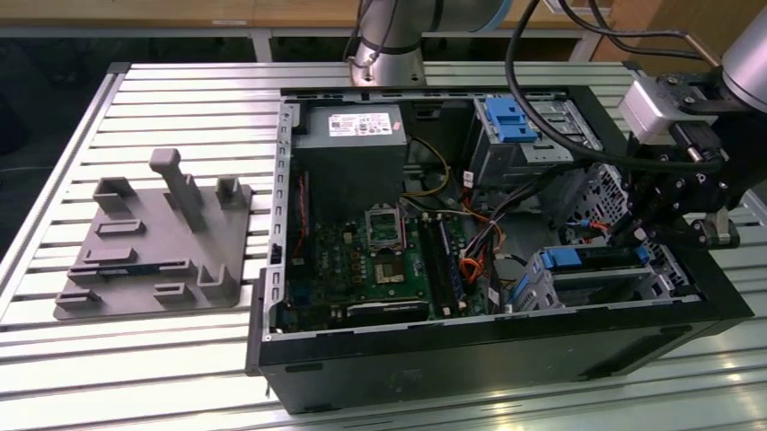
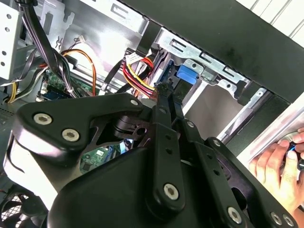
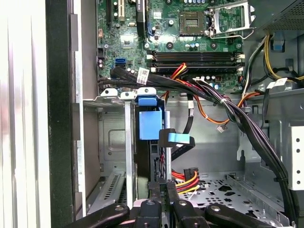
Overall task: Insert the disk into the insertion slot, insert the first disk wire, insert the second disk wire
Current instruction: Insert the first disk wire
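disk (image 1: 587, 259): silver drive in a blue caddy, seated on edge inside the insertion slot (image 1: 605, 289); found in the corner of the computer case (image 1: 480, 350) nearest the exterior camera, toward the exterior view's right

gripper (image 3: 166, 188): placed inside the case, just beside the slot's open end; fingers are pressed close together on the black plug of a red, yellow and black wire bundle (image 3: 186, 178); plug is held at the disk's rear edge, and contact with the disk cannot be told

black cable with blue tab (image 3: 176, 138): laid against the disk's rear edge, inside the case

motherboard (image 1: 383, 260): mounted on the case floor, at its middle

power supply (image 1: 354, 135): fitted at the far end of the case

taller cage with blue latch (image 1: 518, 121): fitted in the far corner of the case, toward the exterior view's right

grey fixture plate (image 1: 144, 260): laid outside the case on the slatted table (image 1: 180, 90), toward the exterior view's left

person's hand (image 2: 278, 167): seen outside the case wall
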Motion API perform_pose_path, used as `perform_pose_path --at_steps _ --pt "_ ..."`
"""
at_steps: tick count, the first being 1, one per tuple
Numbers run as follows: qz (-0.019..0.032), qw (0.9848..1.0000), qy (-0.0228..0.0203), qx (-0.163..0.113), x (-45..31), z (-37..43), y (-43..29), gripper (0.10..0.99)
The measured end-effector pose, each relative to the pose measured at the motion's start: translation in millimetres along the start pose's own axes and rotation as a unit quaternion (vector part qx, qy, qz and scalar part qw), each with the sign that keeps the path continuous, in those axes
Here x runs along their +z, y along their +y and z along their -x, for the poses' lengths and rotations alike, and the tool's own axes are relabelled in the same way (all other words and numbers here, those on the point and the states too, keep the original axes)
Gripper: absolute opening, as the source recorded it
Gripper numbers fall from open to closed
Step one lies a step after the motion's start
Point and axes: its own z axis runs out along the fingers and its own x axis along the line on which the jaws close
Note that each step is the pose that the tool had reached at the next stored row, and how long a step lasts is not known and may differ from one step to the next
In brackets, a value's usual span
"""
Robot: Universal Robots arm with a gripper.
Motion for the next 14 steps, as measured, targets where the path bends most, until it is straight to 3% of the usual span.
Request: perform_pose_path --at_steps 14 --pt "0.0007 1.0000 0.0015 -0.003 1.7 -0.2 0.0 0.165"
